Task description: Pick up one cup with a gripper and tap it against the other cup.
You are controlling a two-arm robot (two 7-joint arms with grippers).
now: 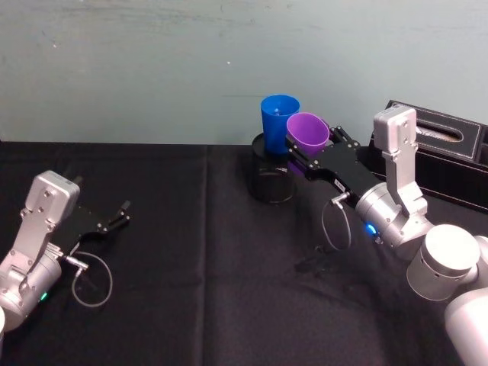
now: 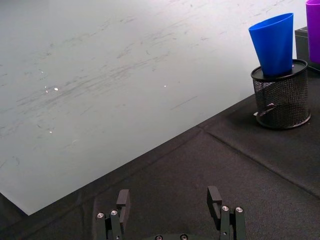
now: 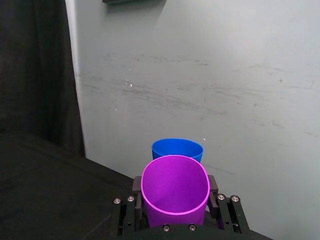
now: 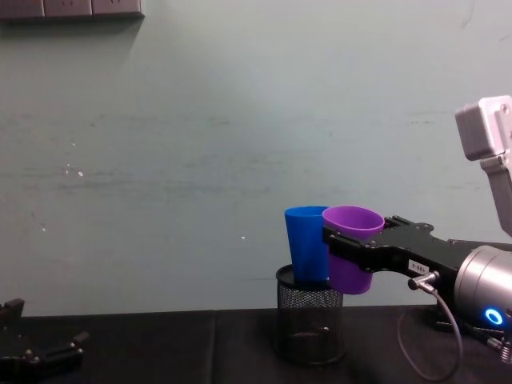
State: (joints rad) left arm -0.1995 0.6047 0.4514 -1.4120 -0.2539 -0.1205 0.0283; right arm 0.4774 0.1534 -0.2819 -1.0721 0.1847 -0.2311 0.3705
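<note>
Since the purple cup (image 4: 353, 276) looks light, stiff and slick, a mid-wall grip suits it, as the right gripper (image 4: 334, 240) clamps it now. It hangs rim to rim beside the blue cup (image 4: 304, 244), which stands on the mesh holder (image 4: 310, 324); the left gripper (image 1: 122, 213) idles at left, jaws spread

We think this is a robot lab. We see a table (image 1: 191, 252) with a black cloth, set against a bare, scuffed pale wall (image 1: 152, 69). Wall plugs (image 4: 72, 8) sit high on the left. A metal robot arm (image 1: 393, 206) reaches over the table.
</note>
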